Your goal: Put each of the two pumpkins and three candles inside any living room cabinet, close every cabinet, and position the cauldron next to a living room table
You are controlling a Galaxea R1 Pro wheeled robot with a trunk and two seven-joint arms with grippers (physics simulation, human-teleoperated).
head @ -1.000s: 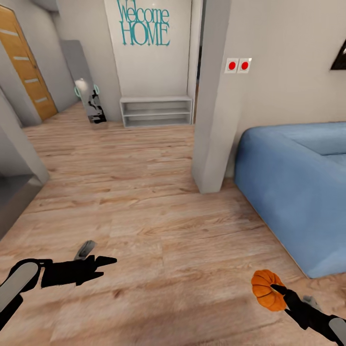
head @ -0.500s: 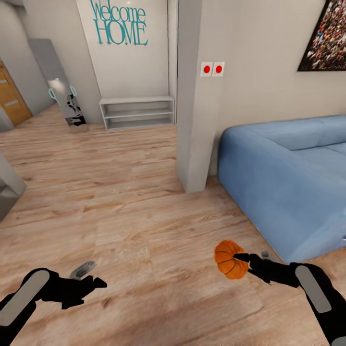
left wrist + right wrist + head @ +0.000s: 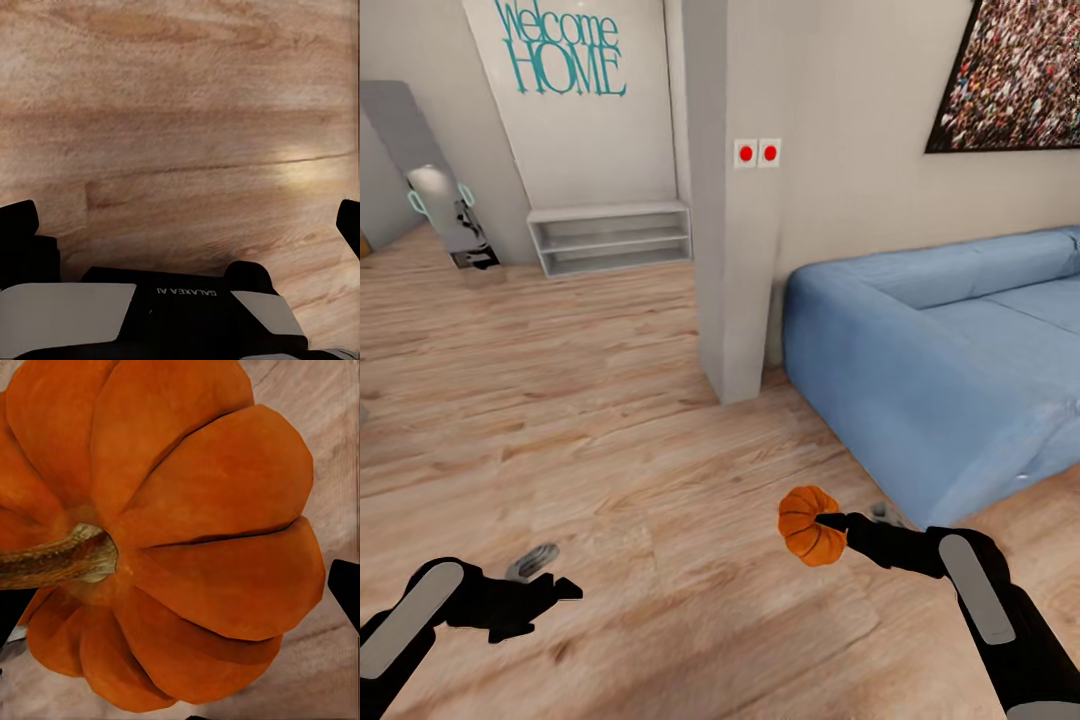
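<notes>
A small bright-orange pumpkin (image 3: 805,530) hangs a little above the wooden floor, with my right gripper (image 3: 830,522) shut on it near the front corner of the sofa. In the right wrist view the pumpkin (image 3: 187,532) shows its brown stem, and the right gripper (image 3: 178,607) has a dark fingertip at each side of it. My left gripper (image 3: 555,577) hovers low over bare floor at the lower left. The left wrist view shows the left gripper (image 3: 184,221) open, with only floorboards between the fingers. Candles, cabinet, cauldron and table are out of view.
A blue sofa (image 3: 940,380) takes up the right side. A grey pillar (image 3: 730,250) stands just left of it. Farther back stand a low white shelf (image 3: 610,238) against the wall and a leaning mirror (image 3: 435,190). Open wooden floor (image 3: 610,450) lies ahead and to the left.
The camera has turned right, so the sofa and wall picture show more and the door has left the picture. The right arm, still holding the pumpkin, has swung inward and up. The left arm sank slightly.
</notes>
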